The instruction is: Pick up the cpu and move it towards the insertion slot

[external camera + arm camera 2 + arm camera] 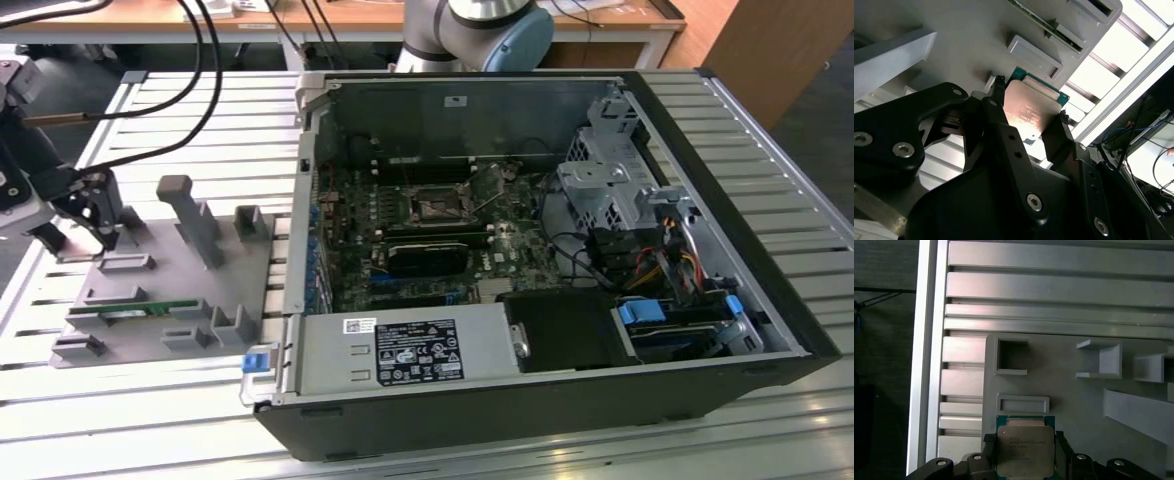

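Observation:
The cpu [1024, 449] is a flat square chip with a shiny metal top and a green rim. In both wrist views it sits between the black fingers of my gripper [1025, 460], which is shut on its two opposite edges, the cpu [1030, 107] lying just over the grey fixture plate [969, 45]. In the exterior view my gripper [87, 225] hangs at the left end of the grey fixture [147, 300]. The insertion slot [437, 207], a dark square socket in a metal frame, lies on the green board inside the open computer case [534, 270], far to the exterior view's right of my gripper.
The grey fixture carries upright posts [187, 215] and a narrow green memory stick [120, 312]. Everything rests on a slatted aluminium table [174, 110]. Black cables [200, 80] hang over the table at the back left. The case walls stand high around the board.

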`<state>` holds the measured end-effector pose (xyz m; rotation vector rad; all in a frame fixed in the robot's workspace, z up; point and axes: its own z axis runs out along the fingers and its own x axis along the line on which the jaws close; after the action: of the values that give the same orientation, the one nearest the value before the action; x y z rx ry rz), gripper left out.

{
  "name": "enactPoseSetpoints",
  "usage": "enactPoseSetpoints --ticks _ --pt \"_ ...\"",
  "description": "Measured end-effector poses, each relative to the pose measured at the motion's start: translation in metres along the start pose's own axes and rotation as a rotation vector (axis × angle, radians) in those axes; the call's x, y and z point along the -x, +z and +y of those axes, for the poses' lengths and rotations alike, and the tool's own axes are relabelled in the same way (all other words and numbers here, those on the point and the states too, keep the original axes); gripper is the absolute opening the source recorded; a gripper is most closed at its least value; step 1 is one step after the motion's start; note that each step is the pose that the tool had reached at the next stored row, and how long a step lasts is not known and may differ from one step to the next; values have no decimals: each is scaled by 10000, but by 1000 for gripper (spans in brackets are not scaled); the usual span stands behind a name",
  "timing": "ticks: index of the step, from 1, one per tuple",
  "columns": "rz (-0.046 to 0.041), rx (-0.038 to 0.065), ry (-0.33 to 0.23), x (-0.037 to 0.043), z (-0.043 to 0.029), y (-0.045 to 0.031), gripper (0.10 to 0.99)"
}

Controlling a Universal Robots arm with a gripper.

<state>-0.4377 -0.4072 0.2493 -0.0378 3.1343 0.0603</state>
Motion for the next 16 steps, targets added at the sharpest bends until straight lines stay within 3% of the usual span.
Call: enactPoseSetpoints --ticks 16 --pt "0 0 0 0 2 -61 545"
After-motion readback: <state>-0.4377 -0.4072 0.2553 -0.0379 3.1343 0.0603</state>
